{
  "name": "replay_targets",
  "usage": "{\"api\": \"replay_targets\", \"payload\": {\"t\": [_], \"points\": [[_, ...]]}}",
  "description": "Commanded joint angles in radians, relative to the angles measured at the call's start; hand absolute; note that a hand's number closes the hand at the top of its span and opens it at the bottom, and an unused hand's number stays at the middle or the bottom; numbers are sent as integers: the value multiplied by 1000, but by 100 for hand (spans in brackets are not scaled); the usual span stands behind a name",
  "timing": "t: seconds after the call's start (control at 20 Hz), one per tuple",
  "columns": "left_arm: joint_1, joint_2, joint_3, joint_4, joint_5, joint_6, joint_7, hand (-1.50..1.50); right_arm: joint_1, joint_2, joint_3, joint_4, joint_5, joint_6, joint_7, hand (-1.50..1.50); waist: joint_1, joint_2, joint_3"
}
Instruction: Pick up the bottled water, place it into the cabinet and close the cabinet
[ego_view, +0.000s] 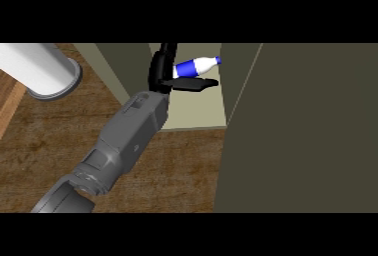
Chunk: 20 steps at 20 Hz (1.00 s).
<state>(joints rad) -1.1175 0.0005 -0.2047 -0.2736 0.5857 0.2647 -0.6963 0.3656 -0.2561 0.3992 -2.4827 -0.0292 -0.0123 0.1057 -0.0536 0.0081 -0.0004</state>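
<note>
One grey forearm (129, 137) rises from the lower left of the head view and slants up toward the cabinet (199, 107). Which arm it is cannot be told for sure from this view alone; it enters on the left side, so it reads as the left hand (164, 70). The hand is black and sits just inside the cabinet opening. Its fingers stretch up along the left side of the bottled water (196, 66), and the thumb sticks out underneath the bottle toward the right. So the hand is cupped around the bottle, with fingers on one side and thumb below it.

The bottled water lies tilted, with its blue cap pointing to the upper right and a blue label around its middle. It is inside the cabinet, above the pale shelf floor, near the back of the opening.

The cabinet door (303, 130) stands open as a wide dark olive panel just to the right of the opening. To the left of the cabinet, a wooden surface (52, 145) spreads out. On it, well apart from the cabinet, a white cylinder (40, 70) with a grey rim lies at the upper left.
</note>
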Motion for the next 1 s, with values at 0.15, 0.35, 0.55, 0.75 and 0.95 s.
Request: {"api": "replay_targets", "payload": {"t": [0.15, 0.35, 0.55, 0.75, 0.95], "points": [[152, 0, -120, -255, 111, 4, 56, -150, -10, 1, -18, -95, -18, -8, 92, -150, 28, -14, 0], [266, 0, -166, -441, 70, 43, 110, -150, 13, 11, -17, -59, 0, -12, 54, -150, 62, -20, 1], [440, 50, -207, -614, 52, 21, 171, 150, -17, 10, 26, -110, 60, -39, 113, -150, 77, -22, 0], [565, 84, -246, -778, 38, 45, 181, 150, -54, -77, 16, -113, 65, 22, 138, -150, 84, -22, 0], [719, 152, -300, -924, 13, 66, 214, 150, -82, -141, 74, -113, 72, 71, 212, 150, 90, -22, -1]]}}
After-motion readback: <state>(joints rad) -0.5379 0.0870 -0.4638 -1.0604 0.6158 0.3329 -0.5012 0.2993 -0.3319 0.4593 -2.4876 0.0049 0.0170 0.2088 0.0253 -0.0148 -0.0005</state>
